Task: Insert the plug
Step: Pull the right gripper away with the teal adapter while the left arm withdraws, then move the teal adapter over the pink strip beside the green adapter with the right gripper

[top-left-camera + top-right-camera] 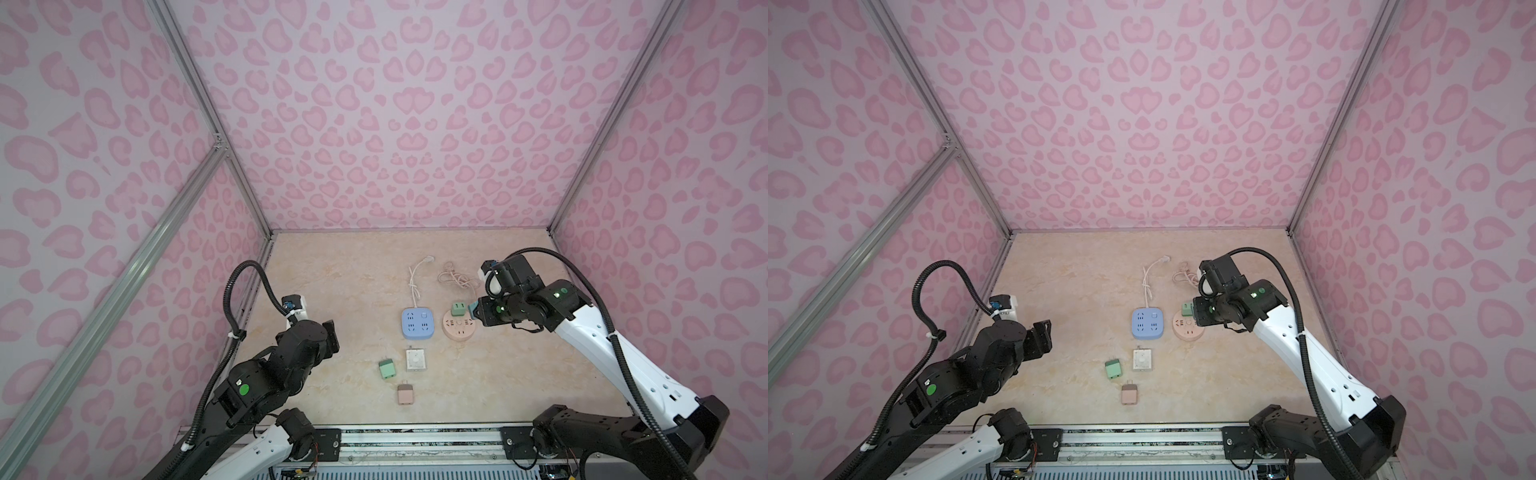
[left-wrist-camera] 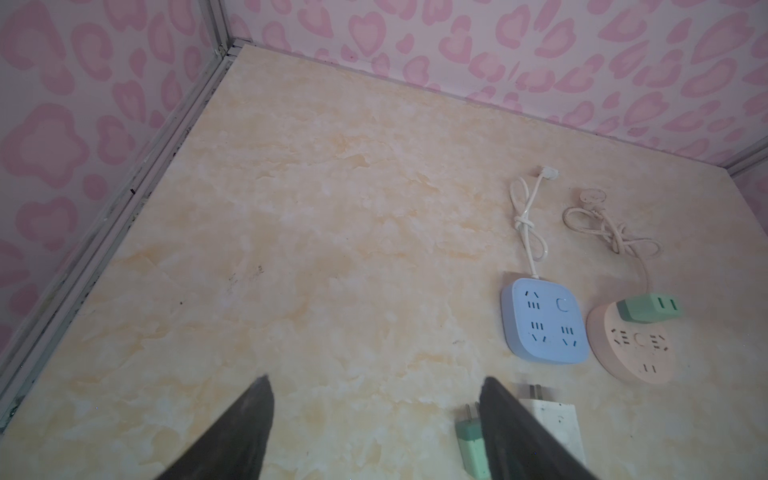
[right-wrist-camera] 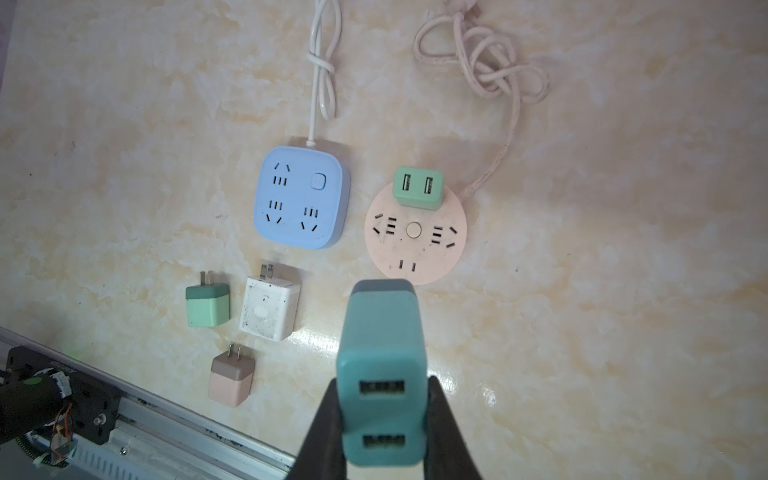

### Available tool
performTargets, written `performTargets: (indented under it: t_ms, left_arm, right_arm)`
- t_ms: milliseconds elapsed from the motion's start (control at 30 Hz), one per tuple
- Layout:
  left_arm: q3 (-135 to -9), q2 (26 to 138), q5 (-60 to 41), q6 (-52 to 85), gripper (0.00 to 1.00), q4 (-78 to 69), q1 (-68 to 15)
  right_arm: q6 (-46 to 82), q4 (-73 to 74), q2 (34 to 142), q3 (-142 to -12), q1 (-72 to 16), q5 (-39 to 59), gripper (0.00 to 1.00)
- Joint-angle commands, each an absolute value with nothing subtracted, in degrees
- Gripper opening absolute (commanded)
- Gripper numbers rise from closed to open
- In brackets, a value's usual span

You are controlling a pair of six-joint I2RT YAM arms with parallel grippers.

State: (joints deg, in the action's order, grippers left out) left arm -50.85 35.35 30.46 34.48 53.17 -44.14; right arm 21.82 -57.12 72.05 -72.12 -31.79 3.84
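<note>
the right gripper (image 3: 384, 415) has its jaws clamped on the sides of a teal plug (image 3: 382, 345), its two usb ports facing the wrist camera. in a top view the teal plug (image 1: 472, 308) sits at the right edge of the round pink socket (image 1: 458, 326), just beside a green plug (image 1: 457, 308) already seated in that socket. the teal plug does not touch the socket.

left of the round socket lies a blue square socket (image 3: 301, 197) with all its slots free. nearer the robot's base three loose plugs lie flat on the worktop (image 1: 332, 270): a mint plug (image 3: 207, 305), a white plug (image 3: 269, 307) just beside it, and a pink plug (image 3: 230, 380) closest to the base.

the left gripper (image 2: 376, 382) hangs over bare worktop well to the left of the sockets, its jaws wide apart with nothing between them.
</note>
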Motion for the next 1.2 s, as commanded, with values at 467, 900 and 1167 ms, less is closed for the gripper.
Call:
performTargets:
  t_ms: [467,900,1167]
  left_arm:
    - [-46.7,34.5,28.6,35.9,0.82,42.2,-44.0]
    - [-43.6,45.6,21.7,45.0,0.8,34.8,-44.1]
    - [-44.2,46.8,17.6,45.5,0.81,35.0,-44.1]
  right_arm:
    - [17.7,-59.7,81.3,-76.0,-27.6,1.4,0.0]
    - [20.1,-53.9,87.7,-74.1,-26.1,1.7,0.0]
    - [22.8,-52.8,90.7,-72.9,-26.1,2.6,0.0]
